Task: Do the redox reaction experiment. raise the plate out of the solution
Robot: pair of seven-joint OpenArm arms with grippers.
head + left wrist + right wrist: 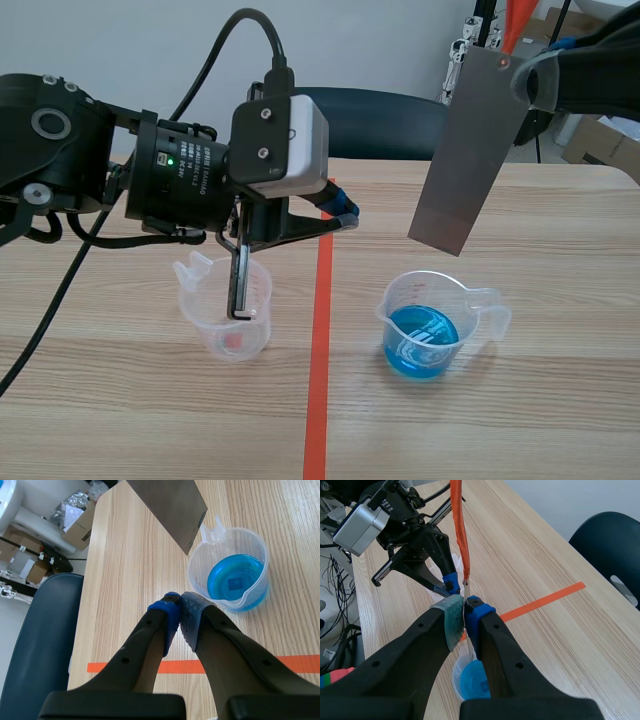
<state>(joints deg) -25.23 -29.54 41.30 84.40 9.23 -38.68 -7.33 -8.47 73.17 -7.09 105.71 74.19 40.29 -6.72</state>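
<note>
Scene view shows my right gripper (512, 72) in the upper right of the frame, clamped on the top end of the flat grey rectangular metal plate (468, 160). The plate hangs tilted, its lower corner in the air above the clear plastic measuring beaker (400, 300) that stands right of centre on the light wooden table (560, 400). The blue solution (420, 342) fills only the bottom of that beaker, and the plate is well apart from it and clear of the rim, so I judge the raising step to be as good as done. In the right wrist view the right gripper (465, 611) has both pads pressed against the thin plate edge, directly over the beaker. My left gripper (345, 213) sits near the middle of the frame, and the left wrist view shows it (180, 611) with its pads together on nothing, pointing toward the beaker. A second clear plastic beaker (215, 320), without blue liquid, stands in the lower left under the left arm. My next move calls for holding the plate steady, keeping its low corner off the beaker rim and away from the left arm.
</note>
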